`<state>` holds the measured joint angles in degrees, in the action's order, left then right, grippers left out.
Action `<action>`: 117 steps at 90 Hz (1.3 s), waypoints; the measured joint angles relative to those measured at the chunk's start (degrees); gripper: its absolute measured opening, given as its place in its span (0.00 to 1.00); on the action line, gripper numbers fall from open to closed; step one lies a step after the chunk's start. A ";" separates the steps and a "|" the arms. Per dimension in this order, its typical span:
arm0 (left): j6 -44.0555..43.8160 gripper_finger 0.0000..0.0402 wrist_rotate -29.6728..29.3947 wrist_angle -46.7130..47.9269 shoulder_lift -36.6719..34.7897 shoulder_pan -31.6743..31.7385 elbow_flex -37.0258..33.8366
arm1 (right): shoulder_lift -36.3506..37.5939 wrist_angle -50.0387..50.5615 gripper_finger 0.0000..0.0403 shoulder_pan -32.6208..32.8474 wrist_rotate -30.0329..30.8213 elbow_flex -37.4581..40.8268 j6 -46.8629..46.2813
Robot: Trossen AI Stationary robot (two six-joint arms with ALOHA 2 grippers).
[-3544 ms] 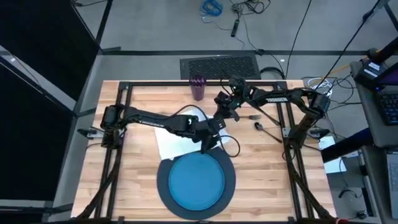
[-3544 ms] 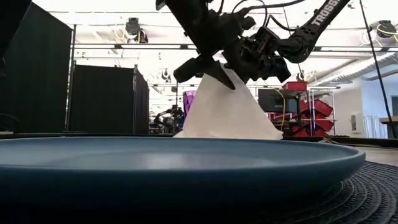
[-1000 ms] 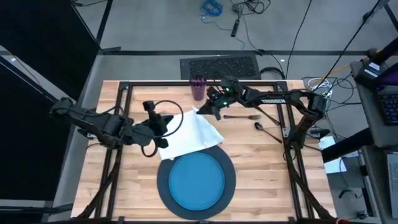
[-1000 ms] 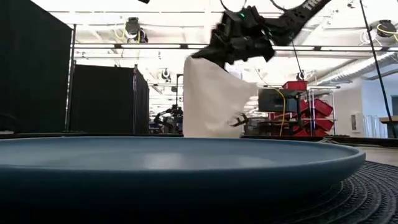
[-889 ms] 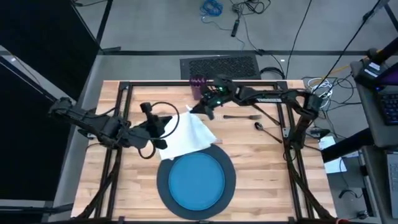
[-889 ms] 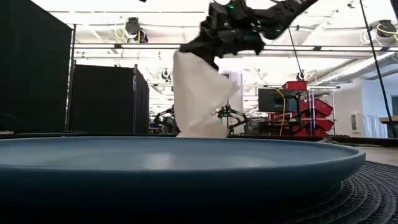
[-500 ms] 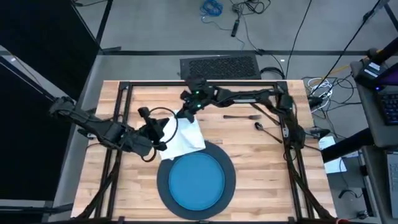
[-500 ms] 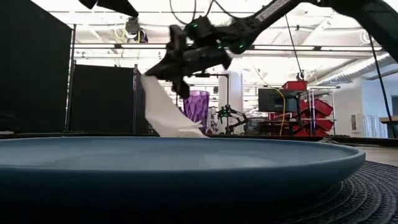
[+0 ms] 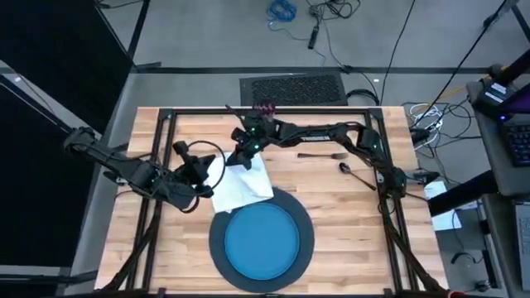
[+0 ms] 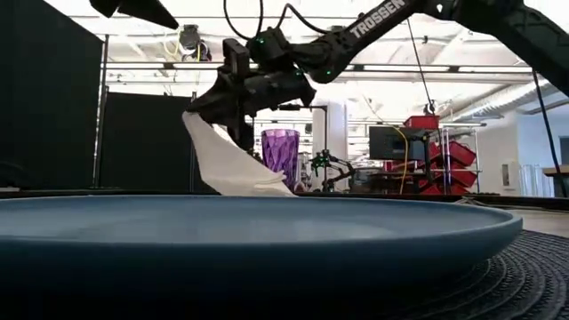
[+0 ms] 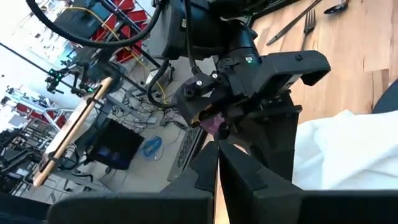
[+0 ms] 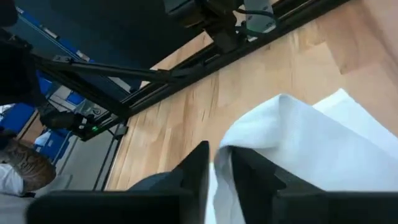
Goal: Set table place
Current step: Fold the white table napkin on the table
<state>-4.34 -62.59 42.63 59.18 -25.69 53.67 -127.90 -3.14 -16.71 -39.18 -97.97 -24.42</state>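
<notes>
Looking down from the high view, I have the right gripper (image 9: 241, 155) pinching a corner of the white napkin (image 9: 242, 185), which lies on the table (image 9: 348, 215) touching the far-left rim of the grey charger (image 9: 217, 240) under the blue plate (image 9: 263, 241). I judge it is being folded over. The left gripper (image 9: 204, 177) waits at the napkin's left edge. In the low view the napkin hangs from the clamped fingers, "TROSSEN" readable on the arm. In the left wrist view its own fingers stand almost closed, empty.
</notes>
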 joint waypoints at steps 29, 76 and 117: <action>-1.23 0.00 0.92 -0.11 0.02 0.00 0.00 | 0.00 -0.07 0.46 -1.43 -0.04 0.00 -0.49; -0.86 0.00 12.71 0.51 0.04 0.00 0.00 | 17.49 30.19 0.49 0.54 4.06 0.04 13.98; 0.75 0.00 28.12 -9.26 4.98 -1.27 0.00 | 42.67 51.49 0.49 16.51 42.55 7.55 12.78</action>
<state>-3.58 -34.47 33.37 64.15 -26.96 53.67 -85.23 48.36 -0.20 3.36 -90.42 -11.63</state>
